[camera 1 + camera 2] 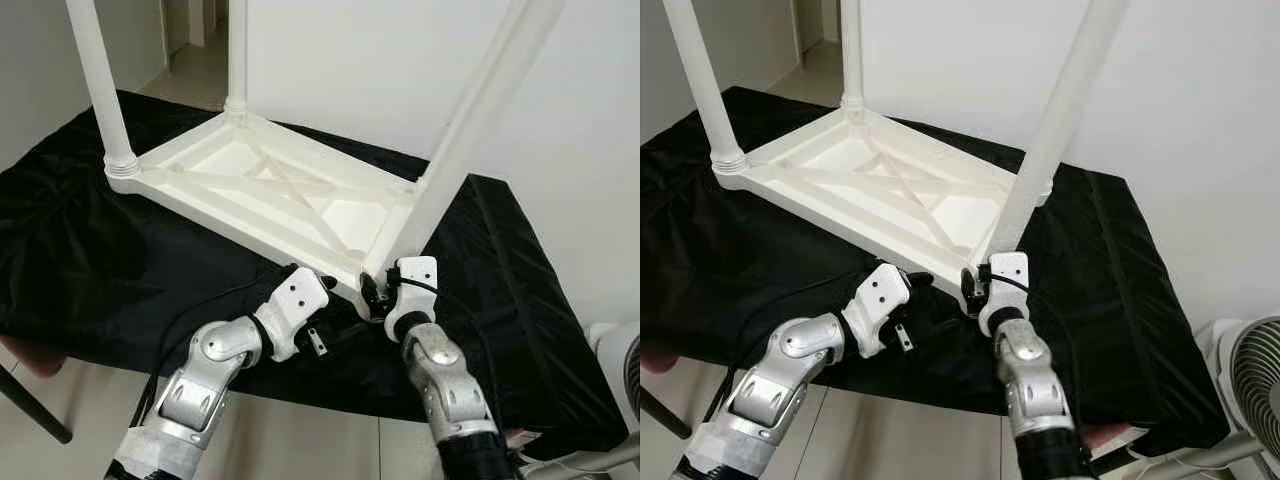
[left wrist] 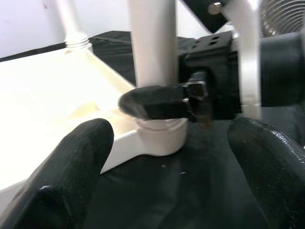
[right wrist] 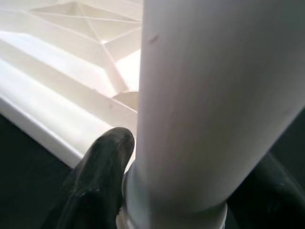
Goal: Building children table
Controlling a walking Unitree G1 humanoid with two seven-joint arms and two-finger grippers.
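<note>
A white children's table (image 1: pixel 270 185) lies upside down on a black cloth (image 1: pixel 90 260). Four white legs stand up from its corners; the nearest leg (image 1: pixel 470 140) leans to the right. My right gripper (image 1: pixel 383 292) is shut on the base of that leg, and in the right wrist view its fingers (image 3: pixel 102 176) sit on either side of the leg (image 3: pixel 209 95). My left gripper (image 1: pixel 338 308) hovers open just left of the same corner, low over the cloth. In the left wrist view its fingers (image 2: pixel 71 176) are spread wide, facing the leg's base (image 2: pixel 159 136).
The cloth-covered surface ends close in front of me, with pale floor (image 1: pixel 90 400) below. A white fan (image 1: pixel 1245 385) stands at the lower right. A white wall (image 1: pixel 340 60) is close behind, with a doorway (image 1: pixel 195 40) at the upper left.
</note>
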